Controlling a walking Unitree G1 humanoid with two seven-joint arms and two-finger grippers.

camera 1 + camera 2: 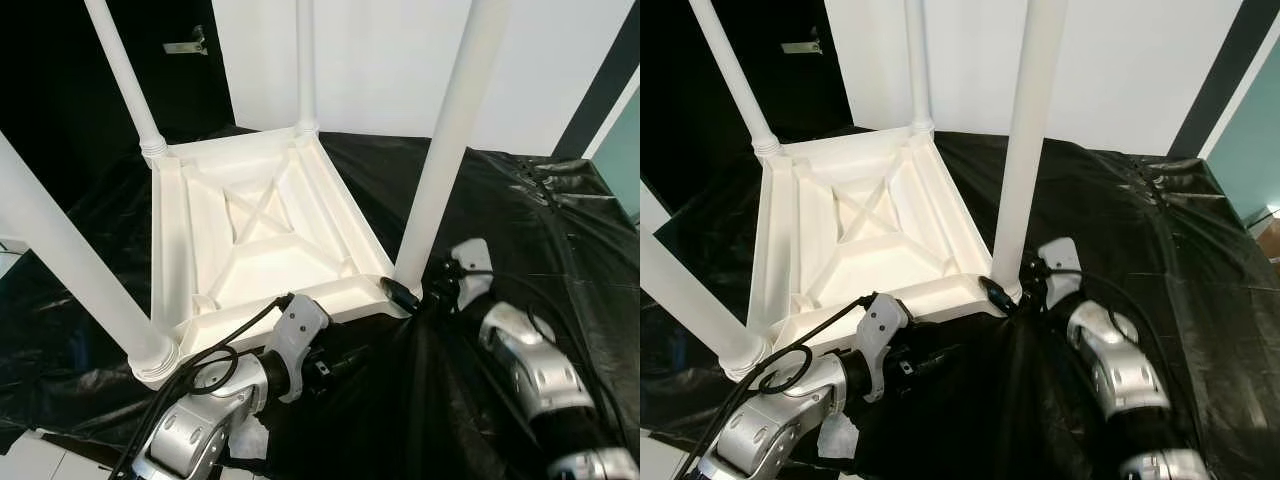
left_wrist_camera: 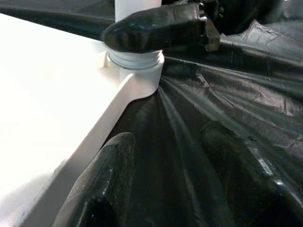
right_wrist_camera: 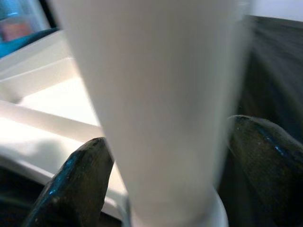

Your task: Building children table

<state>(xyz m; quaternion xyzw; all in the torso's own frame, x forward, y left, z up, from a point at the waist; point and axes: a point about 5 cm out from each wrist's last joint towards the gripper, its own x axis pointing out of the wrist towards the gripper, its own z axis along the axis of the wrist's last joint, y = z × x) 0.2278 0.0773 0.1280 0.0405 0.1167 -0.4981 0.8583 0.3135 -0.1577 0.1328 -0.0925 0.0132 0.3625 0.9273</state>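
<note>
The white plastic children's table (image 1: 255, 240) lay upside down on black plastic sheeting (image 1: 520, 230), its ribbed underside up and four legs rising from its corners. It looked light, rigid and smooth, so probably slippery in the grip; the best hold seemed to be low on a leg, close to the threaded collar, where a twist carries straight into the socket. The right tool (image 1: 418, 297) was there, its two black fingers (image 3: 78, 184) spread around the base of the near-right leg (image 1: 450, 140), one on each side, touching or nearly so. The left tool (image 2: 184, 189) lay low on the sheeting just outside the table's near edge, fingers apart and gripping nothing, pointing along that edge toward the same corner.
</note>
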